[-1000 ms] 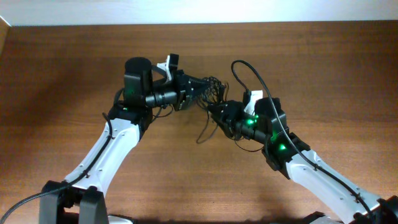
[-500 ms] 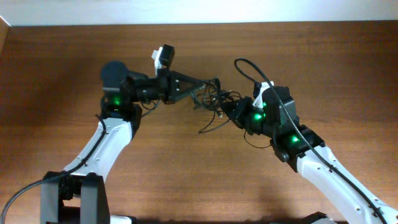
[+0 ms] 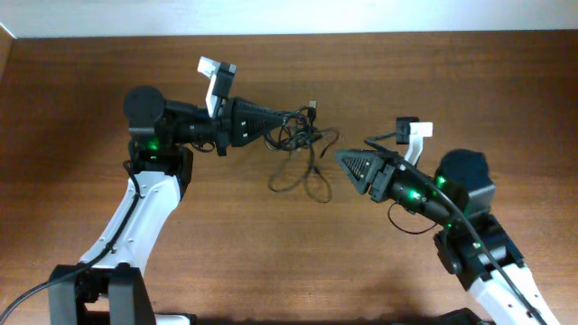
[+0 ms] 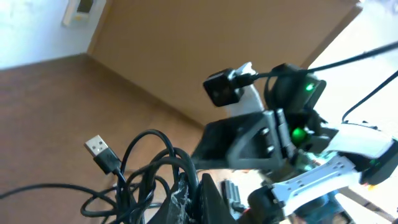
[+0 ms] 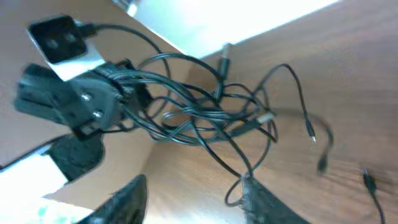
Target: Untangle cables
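**Cables** (image 3: 296, 144) (image 4: 144, 175) (image 5: 200, 107): several thin black cords in one loose tangle.
- One side of the tangle is bunched in the left jaws. The rest spills out ahead of them in open loops that hang in the air above the counter (image 3: 90, 72), into the gap between the two sets of jaws.
- A USB plug (image 4: 99, 150) sticks out just beside the left jaws.
- Small plug ends (image 5: 309, 129) dangle on the far side of the tangle.

**Left gripper** (image 3: 274, 127) (image 5: 121, 93): jaws narrow, clamped on the bunched cords.

**Right gripper** (image 3: 345, 162) (image 5: 194, 202) (image 4: 231, 144): jaws about half open, nothing between them. It points at the tangle, near the outermost loop but apart from it.

**Counter**: brown wood grain, lying under both arms.
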You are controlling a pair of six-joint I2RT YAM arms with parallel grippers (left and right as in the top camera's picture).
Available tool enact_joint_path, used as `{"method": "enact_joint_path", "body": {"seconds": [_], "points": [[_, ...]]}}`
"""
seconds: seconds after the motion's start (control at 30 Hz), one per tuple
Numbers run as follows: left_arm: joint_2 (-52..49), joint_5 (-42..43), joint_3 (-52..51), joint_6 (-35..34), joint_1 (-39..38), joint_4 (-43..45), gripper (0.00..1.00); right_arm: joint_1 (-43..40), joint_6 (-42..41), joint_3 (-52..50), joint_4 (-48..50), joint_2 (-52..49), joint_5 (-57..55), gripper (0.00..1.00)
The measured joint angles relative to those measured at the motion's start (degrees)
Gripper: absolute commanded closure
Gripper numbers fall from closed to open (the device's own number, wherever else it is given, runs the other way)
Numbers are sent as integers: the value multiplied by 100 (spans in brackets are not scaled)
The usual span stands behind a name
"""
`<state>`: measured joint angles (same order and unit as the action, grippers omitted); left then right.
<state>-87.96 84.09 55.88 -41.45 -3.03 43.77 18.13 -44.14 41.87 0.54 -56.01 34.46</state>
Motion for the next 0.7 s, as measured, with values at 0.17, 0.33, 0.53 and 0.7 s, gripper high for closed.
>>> {"method": "enact_joint_path", "body": {"seconds": [0.17,0.33,0.53,0.7], "points": [[0,9,17,332,-446,-2,100,214,-870,0,984,-890,26,42],[0,-116,22,334,-763,-20,100,603,-1176,-9,1864,-2188,511,96],[4,-492,24,334,-575,-28,100,737,-1062,4,728,-2444,509,96],[7,-549,24,354,203,-409,100,704,-664,46,-317,-1576,-452,96]]}}
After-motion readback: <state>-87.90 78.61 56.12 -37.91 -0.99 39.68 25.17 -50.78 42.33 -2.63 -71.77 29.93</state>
